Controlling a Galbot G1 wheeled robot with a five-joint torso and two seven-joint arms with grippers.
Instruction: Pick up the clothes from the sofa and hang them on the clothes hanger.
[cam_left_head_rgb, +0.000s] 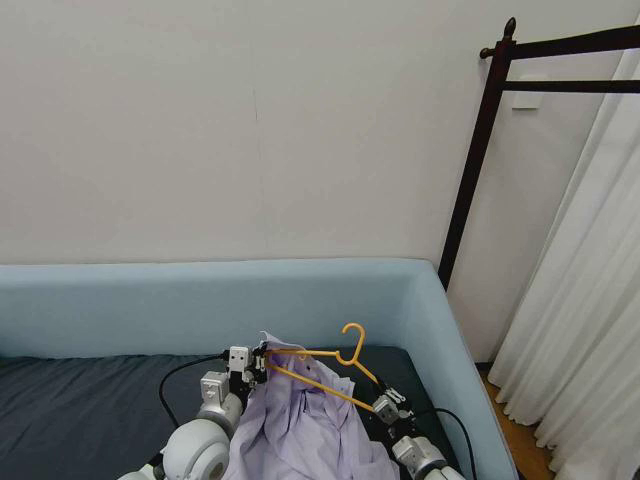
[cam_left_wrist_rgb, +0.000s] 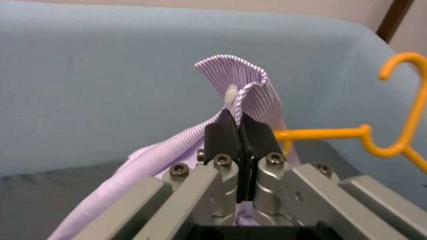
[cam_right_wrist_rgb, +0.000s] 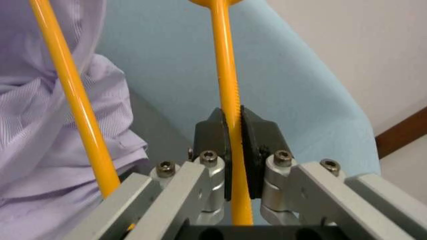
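Both arms are down at the bottom centre of the head view, and both have hold of something. The left gripper (cam_left_head_rgb: 260, 360) sits just left of centre near the bottom edge, pinched tight on a fold of the purple striped shirt (cam_left_head_rgb: 300, 435). In the left wrist view the black pads (cam_left_wrist_rgb: 223, 137) are squeezed together, with an edge of fabric sticking up out of them and a small white button right at the pinch. The right gripper (cam_left_head_rgb: 386, 404) is lower and further right, clamped on one thin bar of the yellow hanger (cam_left_head_rgb: 322, 372). The right wrist view shows that bar running straight between the closed pads with no real gap.

The hanger is held tilted above the dark seat cushion (cam_left_head_rgb: 80, 400), with its left end up by the left gripper and its right end down at the right gripper, hook pointing up. The shirt hangs below it and bunches between the two arms at the bottom edge. The light blue sofa (cam_left_head_rgb: 200, 300) back runs across the lower half of the frame. The dark wooden clothes rack (cam_left_head_rgb: 468, 180) stands in the upper right, well apart from the hanger, beside a white curtain (cam_left_head_rgb: 590, 320).
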